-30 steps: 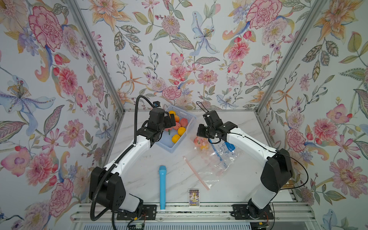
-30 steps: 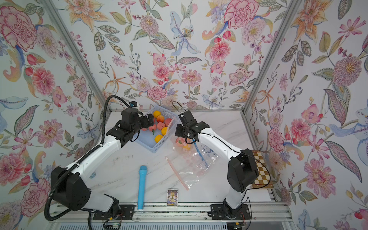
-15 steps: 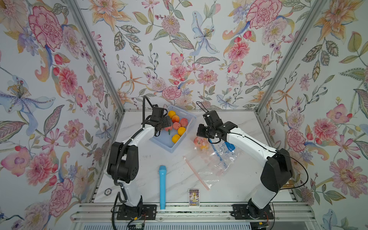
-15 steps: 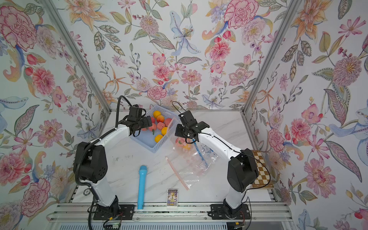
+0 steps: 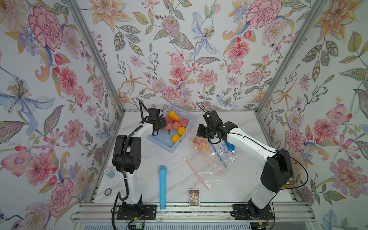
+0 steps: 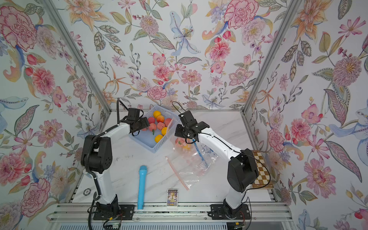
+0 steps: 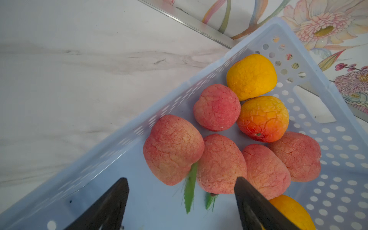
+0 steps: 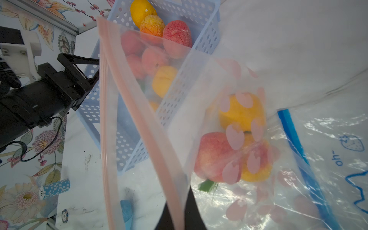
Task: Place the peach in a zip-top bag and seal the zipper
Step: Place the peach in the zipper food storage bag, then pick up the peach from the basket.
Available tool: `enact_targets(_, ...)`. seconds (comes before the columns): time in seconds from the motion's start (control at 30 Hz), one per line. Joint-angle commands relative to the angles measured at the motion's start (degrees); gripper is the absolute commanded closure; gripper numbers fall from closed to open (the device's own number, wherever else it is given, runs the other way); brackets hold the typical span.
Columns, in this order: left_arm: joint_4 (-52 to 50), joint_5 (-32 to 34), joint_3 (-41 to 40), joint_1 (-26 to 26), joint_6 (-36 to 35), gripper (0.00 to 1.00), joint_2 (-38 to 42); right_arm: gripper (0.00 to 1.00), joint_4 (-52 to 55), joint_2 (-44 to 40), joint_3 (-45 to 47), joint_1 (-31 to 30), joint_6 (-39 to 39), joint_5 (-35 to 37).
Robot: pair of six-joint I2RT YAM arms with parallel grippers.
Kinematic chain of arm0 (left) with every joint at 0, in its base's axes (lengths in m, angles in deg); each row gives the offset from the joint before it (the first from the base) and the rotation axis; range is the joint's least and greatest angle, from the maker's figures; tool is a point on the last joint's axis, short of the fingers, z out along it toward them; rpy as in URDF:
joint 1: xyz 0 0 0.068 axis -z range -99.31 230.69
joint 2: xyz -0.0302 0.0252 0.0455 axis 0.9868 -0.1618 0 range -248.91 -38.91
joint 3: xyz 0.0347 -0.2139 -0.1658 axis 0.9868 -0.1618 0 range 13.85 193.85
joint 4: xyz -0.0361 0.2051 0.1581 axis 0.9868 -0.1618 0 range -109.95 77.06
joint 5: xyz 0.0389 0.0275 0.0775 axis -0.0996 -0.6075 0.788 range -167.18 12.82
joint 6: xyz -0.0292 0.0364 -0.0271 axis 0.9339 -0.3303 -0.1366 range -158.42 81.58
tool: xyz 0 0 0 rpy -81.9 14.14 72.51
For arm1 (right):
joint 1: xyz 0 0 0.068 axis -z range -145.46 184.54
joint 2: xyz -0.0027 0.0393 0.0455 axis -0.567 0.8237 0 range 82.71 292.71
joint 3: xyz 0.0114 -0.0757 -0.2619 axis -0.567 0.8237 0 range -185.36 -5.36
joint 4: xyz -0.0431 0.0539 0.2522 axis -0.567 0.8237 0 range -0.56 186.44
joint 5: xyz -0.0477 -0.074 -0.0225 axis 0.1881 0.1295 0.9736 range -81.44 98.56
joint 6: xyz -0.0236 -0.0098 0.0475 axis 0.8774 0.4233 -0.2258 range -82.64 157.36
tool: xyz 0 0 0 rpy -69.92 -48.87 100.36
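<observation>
Several pink peaches (image 7: 173, 149) and yellow fruits lie in a light blue basket (image 5: 163, 140) at the back of the table. My left gripper (image 7: 181, 179) is down inside the basket, open, with two leafy peaches (image 5: 169, 126) just ahead of its fingertips. My right gripper (image 8: 179, 201) is shut on the pink zipper strip (image 8: 111, 119) of the clear zip-top bag (image 5: 211, 165) and holds its mouth up beside the basket. A peach (image 8: 213, 155) and two yellow fruits (image 8: 242, 113) lie inside that bag.
A second clear bag with a blue zipper (image 8: 294, 143) lies under the held one. Near the front edge lie a blue cylinder (image 5: 162, 187) and a small card box (image 5: 194, 196). Poker chips (image 5: 109, 172) sit at the left edge, a checkerboard (image 6: 260, 171) at the right.
My left arm has swung and lowered its gripper into the basket next to the peaches, and its jaws have narrowed slightly. The right gripper and the bag have stayed put.
</observation>
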Motion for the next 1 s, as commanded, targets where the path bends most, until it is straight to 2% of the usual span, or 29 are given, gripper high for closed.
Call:
enact_targets(0.0, 1.39, -0.23, 2.10, -0.61, 2.61, 0.14, -1.98, 1.00, -0.80, 0.69, -0.38, 0.19, -0.38, -0.40)
enact_targets(0.53, -0.73, 0.58, 8.05, -1.59, 3.39, 0.13, -8.54, 1.00, -0.80, 0.87, -0.20, 0.31, -0.39, -0.66)
enact_targets(0.93, -1.27, 0.86, 7.76, -1.67, 3.16, 0.17, -10.62, 1.00, -0.81, 0.70, -0.03, 0.41, -0.44, -0.66)
enact_targets(0.97, -1.25, 0.92, 7.76, -1.72, 3.08, 0.21, -10.70, 1.00, -0.80, 0.73, -0.03, 0.43, -0.42, -0.69)
